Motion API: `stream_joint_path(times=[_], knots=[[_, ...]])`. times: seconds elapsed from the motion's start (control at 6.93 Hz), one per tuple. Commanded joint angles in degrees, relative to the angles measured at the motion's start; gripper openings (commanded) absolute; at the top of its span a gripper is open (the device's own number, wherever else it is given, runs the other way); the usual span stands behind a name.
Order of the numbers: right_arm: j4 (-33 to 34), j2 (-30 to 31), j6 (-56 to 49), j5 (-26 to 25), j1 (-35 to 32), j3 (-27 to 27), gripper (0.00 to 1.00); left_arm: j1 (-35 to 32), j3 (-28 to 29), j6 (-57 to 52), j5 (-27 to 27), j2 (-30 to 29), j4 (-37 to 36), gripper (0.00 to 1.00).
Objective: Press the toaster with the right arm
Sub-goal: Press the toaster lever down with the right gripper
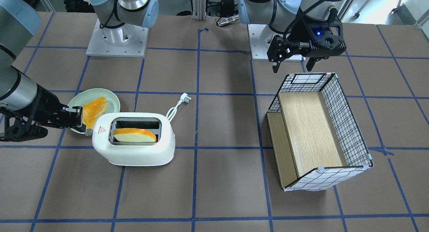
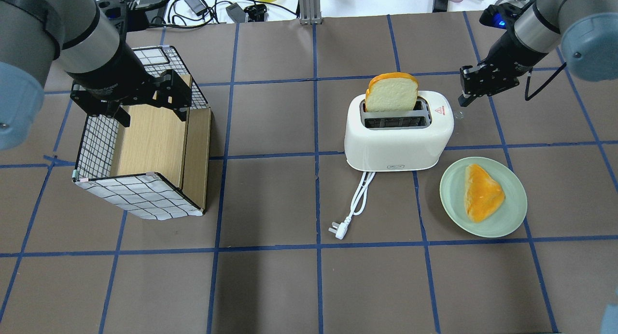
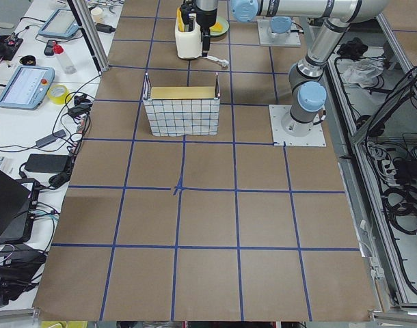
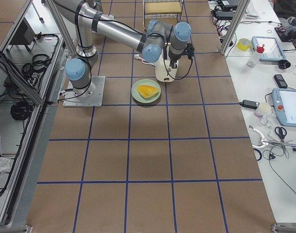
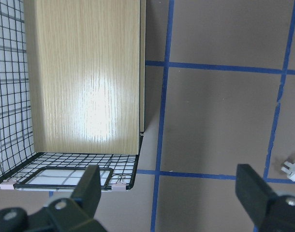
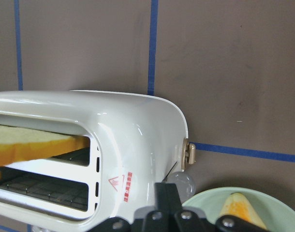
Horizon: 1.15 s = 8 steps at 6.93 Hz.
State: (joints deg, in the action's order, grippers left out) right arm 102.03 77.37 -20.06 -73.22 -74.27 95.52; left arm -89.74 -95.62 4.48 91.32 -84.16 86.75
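Mostly brown tbl (image 2: 270,285), blue grid (image 2: 270,155), toaster (image 2: 398,141), benches (image 4: 269,73)

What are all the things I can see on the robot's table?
toaster: one, white, middle-right of the table
bread slice: one, white with an orange crust, standing in the toaster's far slot
cord: one, white, unplugged, lying in front of the toaster
plate: one, pale green, right of the toaster
toast: one, orange, on the plate
basket: one, black-and-white checked with a wooden board, on the left
left gripper: one, black, open, over the basket
right gripper: one, black, shut, at the toaster's end
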Motion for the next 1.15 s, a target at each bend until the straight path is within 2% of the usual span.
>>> stream_joint_path(times=[0.0,1.01], knots=[[0.44,-0.73,-0.32,1.15,0.00,0.01,0.11,0.00,0.00,0.00,0.00,0.05,0.00,1.00],[0.53,-2.49,-2.00,0.18,0.00,0.28,0.11,0.00,0.00,0.00,0.00,0.05,0.00,1.00]])
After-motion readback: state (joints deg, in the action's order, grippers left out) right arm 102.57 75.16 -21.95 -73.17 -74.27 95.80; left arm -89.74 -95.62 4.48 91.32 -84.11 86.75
